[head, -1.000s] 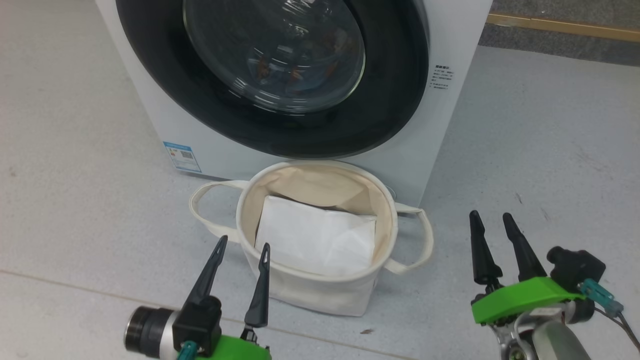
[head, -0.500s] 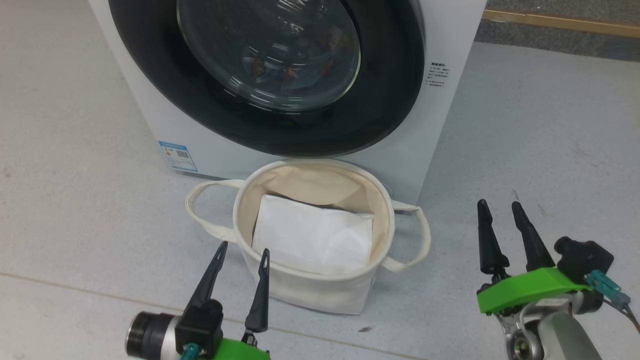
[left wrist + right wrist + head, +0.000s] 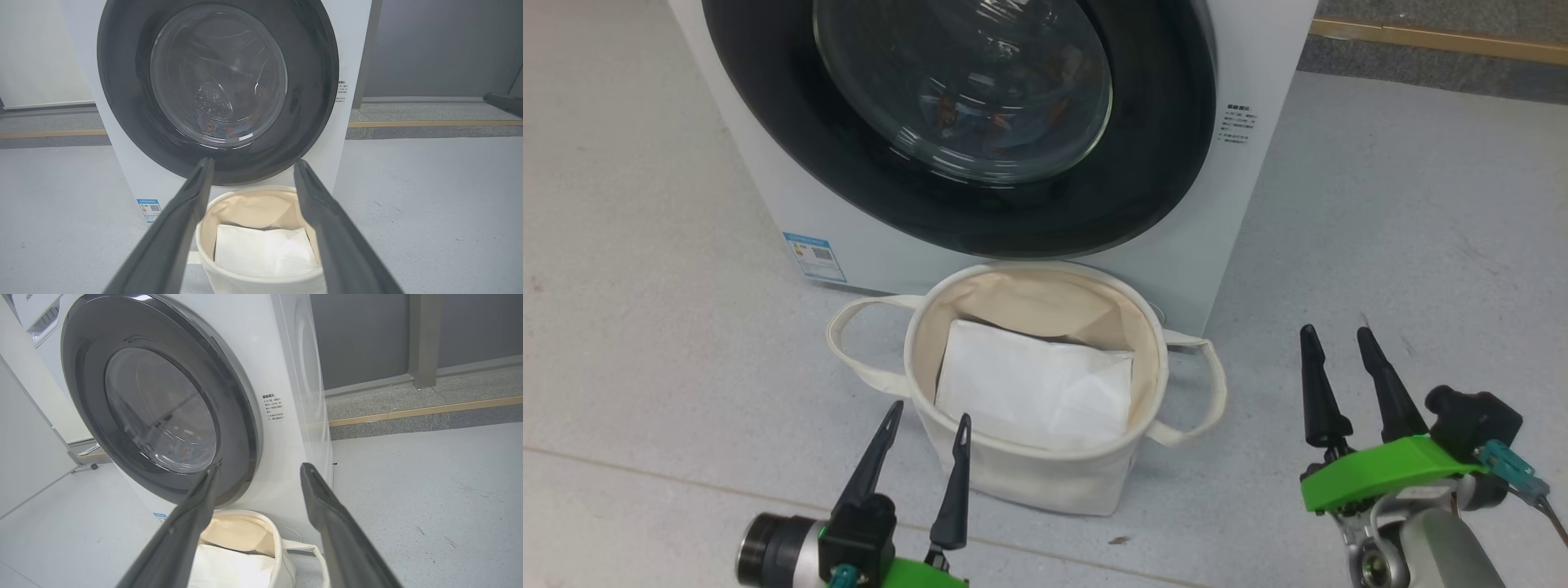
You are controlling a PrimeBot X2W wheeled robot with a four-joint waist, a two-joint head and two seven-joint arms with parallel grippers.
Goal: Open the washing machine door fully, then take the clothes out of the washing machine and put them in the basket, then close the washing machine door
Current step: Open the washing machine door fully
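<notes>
Door work comes first: the washing machine door sits shut against the washing machine, ahead of and above both arms. My left gripper, fingers spread and empty, faces the glass squarely, the basket between. My right gripper, equally spread and empty, stands off toward the door's right rim. The clothes show as orange flecks behind the glass. I judge the right arm nearer that edge; I cannot tell the hinge side.

The washing machine door runs off the top edge; the clothes behind its glass are indistinct.
</notes>
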